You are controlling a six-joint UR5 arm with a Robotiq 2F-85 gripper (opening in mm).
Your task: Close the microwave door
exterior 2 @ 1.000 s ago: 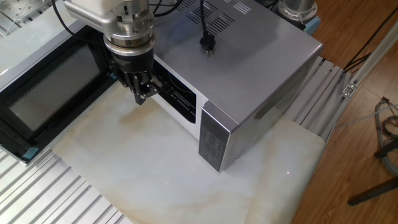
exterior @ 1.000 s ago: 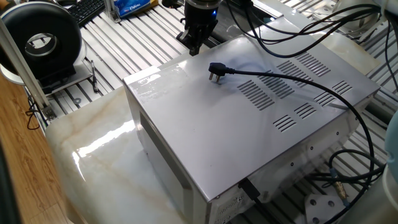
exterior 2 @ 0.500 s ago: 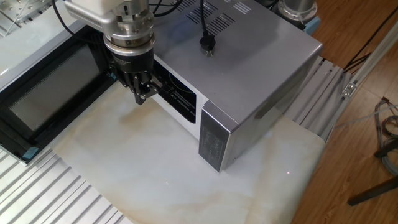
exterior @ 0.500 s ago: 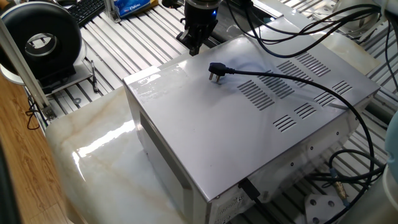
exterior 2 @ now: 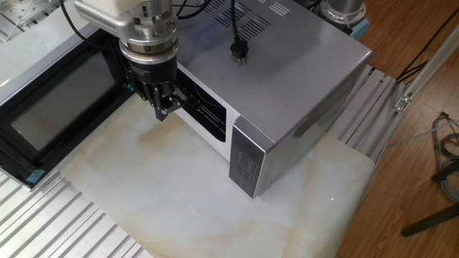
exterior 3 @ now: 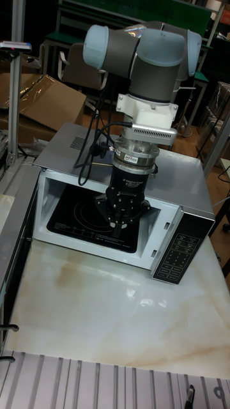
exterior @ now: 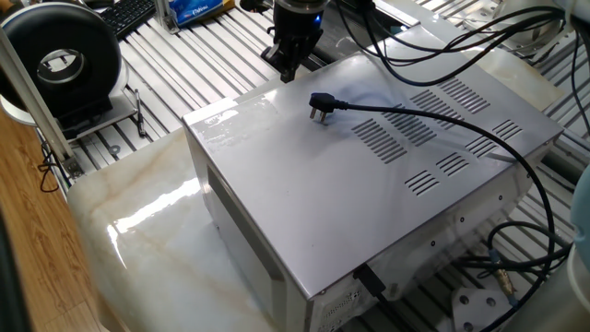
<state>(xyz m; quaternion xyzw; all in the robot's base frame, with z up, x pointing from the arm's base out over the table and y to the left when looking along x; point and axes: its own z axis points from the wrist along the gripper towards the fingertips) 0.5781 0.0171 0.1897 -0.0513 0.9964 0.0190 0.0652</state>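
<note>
The microwave (exterior: pixel 369 212) (exterior 2: pixel 301 64) (exterior 3: pixel 64 148) is a silver-grey box on a marble slab, with its black plug (exterior: pixel 320 106) (exterior 2: pixel 239 50) lying on top. The microwave door (exterior 2: pixel 50 107) stands swung wide open to the left, its dark glass upright and facing right. The cavity with its dark floor (exterior 3: pixel 83 217) is exposed. My gripper (exterior 2: pixel 162 112) (exterior 3: pixel 121 221) (exterior: pixel 289 70) hangs point-down just in front of the open cavity, right of the door and apart from it. Its fingers are together and hold nothing.
The control panel (exterior 3: pixel 176 252) (exterior 2: pixel 245 165) is at the right end of the microwave's front. Marble slab (exterior 2: pixel 179 193) extends in front. A round black device (exterior: pixel 64 65) and a keyboard (exterior: pixel 129 14) sit on the slotted table behind. Black cables (exterior: pixel 530 184) trail over the microwave's rear.
</note>
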